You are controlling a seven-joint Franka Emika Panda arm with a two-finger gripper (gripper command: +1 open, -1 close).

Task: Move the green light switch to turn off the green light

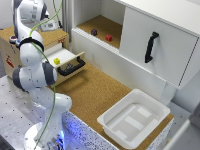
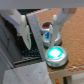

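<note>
Because the green light (image 2: 55, 55) was glowing brightly in the wrist view, I judged that the switch was not yet moved and that the whole step remained to be done. The gripper (image 2: 40, 39) hung over the lamps with its two fingers (image 2: 22, 30) set apart and nothing between them, so I read it as open and empty. To do the step well, I would have brought one finger down close beside the switch and pushed slowly along its travel in a straight line, watching the lamp and stopping as soon as the glow went out. The green light looked like a low round dome with a pale rim, giving a cyan-green shine, and a second lamp (image 2: 46, 33), more bluish, stood just beside it. The handle of the green light switch I could not make out with certainty, since the picture was blurred and the fingers covered part of the panel. In the exterior view the arm (image 1: 31, 55) reached toward the wooden box (image 1: 9, 40) at the far side on the exterior view's left, and I supposed the switch sat there, hidden behind the arm.
</note>
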